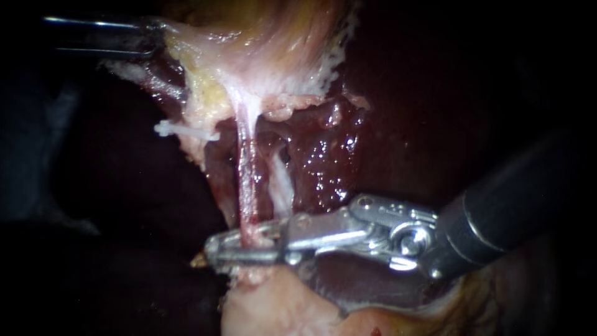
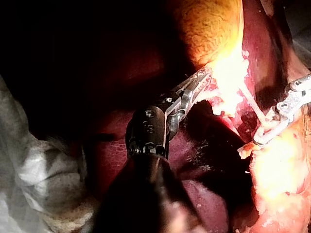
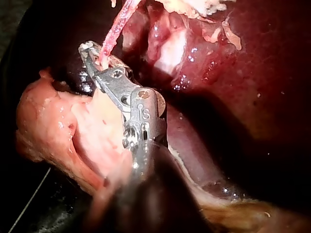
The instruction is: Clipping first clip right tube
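1 pink tube (image 1: pixel 247 180) hangs from the gallbladder (image 1: pixel 261 50) into the right instrument (image 1: pixel 214 249), whose claw is pinched across the tube's lower end. The left instrument (image 1: pixel 155 37) has its claw clamped on the gallbladder's edge.

Three close cameras
Endoscope faces the pink tube (image 1: pixel 247 186) squarely; each wrist camera looks forward from its arm; all show the right instrument (image 1: pixel 217 250) at it.
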Robot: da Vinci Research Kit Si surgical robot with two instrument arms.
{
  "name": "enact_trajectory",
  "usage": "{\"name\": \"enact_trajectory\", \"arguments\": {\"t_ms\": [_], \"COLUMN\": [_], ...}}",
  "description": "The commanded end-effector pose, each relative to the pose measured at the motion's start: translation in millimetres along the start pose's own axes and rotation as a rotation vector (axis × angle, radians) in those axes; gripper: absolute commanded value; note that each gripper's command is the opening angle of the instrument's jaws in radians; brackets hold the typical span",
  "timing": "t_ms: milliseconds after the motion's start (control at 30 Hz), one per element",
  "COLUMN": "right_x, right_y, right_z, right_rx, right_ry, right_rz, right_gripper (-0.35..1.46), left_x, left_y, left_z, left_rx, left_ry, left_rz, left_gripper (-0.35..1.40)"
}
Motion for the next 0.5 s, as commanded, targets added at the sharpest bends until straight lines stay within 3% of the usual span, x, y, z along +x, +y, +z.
{"name": "enact_trajectory", "arguments": {"t_ms": [33,500], "right_x": [-0.1,-0.4], "right_y": [-0.1,0.3], "right_z": [-0.1,-0.2], "right_rx": [0.002,0.001], "right_ry": [-0.004,-0.005], "right_rz": [0.0,-0.002], "right_gripper": [-0.35,-0.35], "left_x": [0.0,0.1], "left_y": [0.0,-0.2], "left_z": [0.0,0.1], "left_rx": [0.0,0.0], "left_ry": [0.0,0.0], "left_rz": [0.0,0.0], "left_gripper": [-0.35,-0.35]}}
